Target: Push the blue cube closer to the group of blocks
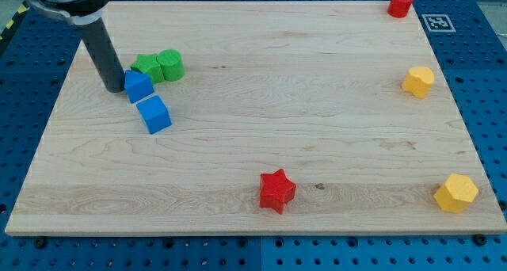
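A blue cube (154,114) lies on the wooden board (261,112) at the view's left. Just above it sits a second blue block (138,85), touching or nearly touching it. Behind that are a green star-like block (146,66) and a green cylinder (170,65), side by side. These four form a tight group. My tip (116,89) stands right at the left side of the upper blue block, up and to the left of the blue cube.
A red star (276,190) lies near the bottom middle. A red cylinder (401,2) sits at the top right corner. A yellow block (418,81) is at the right edge and another yellow block (456,193) at the bottom right.
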`<state>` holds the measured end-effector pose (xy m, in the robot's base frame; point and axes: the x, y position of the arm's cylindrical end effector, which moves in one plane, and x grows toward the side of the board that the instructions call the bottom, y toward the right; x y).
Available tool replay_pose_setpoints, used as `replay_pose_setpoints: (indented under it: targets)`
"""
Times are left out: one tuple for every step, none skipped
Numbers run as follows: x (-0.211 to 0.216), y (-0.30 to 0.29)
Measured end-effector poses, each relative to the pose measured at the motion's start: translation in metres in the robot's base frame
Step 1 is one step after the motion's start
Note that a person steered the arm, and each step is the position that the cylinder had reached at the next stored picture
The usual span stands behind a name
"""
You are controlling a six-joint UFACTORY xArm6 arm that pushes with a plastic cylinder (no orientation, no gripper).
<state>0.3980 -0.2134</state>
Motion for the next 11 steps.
replay_pose_setpoints:
  targets:
    - [-0.009,0.000]
    - [-0.003,-0.010]
    - [0.026,-0.011]
    - [0.060,-0.001]
    - [0.088,0.021]
    - [0.098,0.059]
    - [0.098,0.091]
    - [0.098,0.095]
    - [0.097,0.095]
    - [0.083,0.091]
    - [0.052,0.084]
